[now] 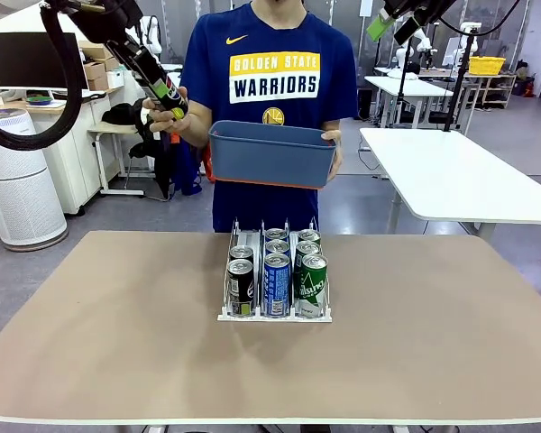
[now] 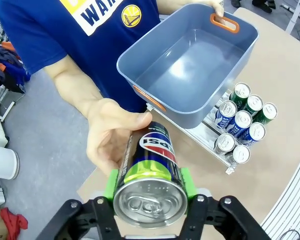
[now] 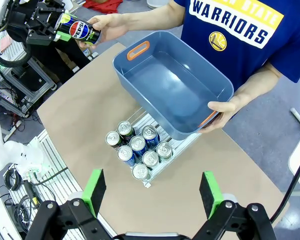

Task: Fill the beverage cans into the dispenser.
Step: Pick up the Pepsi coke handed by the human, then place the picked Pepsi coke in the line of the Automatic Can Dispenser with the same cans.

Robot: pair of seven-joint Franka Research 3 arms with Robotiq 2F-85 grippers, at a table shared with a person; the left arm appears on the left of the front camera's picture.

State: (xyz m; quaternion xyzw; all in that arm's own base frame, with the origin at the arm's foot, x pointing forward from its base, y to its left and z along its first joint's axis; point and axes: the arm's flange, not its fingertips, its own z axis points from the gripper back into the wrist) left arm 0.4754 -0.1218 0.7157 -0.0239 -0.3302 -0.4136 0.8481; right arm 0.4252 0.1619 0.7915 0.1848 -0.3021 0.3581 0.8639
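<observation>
Front view: the left gripper [image 1: 167, 97] is up high at the left, its fingers pinching a black Pepsi can [image 1: 165, 93], and the person's hand [image 1: 167, 119] cups the can's lower end. The person's other hand holds a blue-grey tub [image 1: 270, 153] above the far edge of the worktop [image 1: 99, 334]. On the worktop the dispenser [image 1: 274, 313] carries 8 cans in 3 lanes: 2 black at the left, 3 blue in the middle, 3 green at the right. The right gripper [image 1: 383, 23] hangs high at the upper right.

Left wrist view: green pads clamp the Pepsi can [image 2: 151, 175] on both sides just under its silver top, while the person's hand [image 2: 110, 137] touches its far end. The tub [image 2: 190, 70] looks empty, and the dispenser [image 2: 210, 137] lies partly under it.

Right wrist view: the right gripper [image 3: 152, 187] has its fingers spread wide with nothing between them, over the dispenser [image 3: 182, 142] and its 8 cans. The tub [image 3: 172, 82] is tilted above the rack's far end.

The step in hand looks like a handover of the 9th can. Next the left arm needs the person's hand to let go, then must carry the can down to the black lane, probably entering from the rear, where the tub may stand in the way.
</observation>
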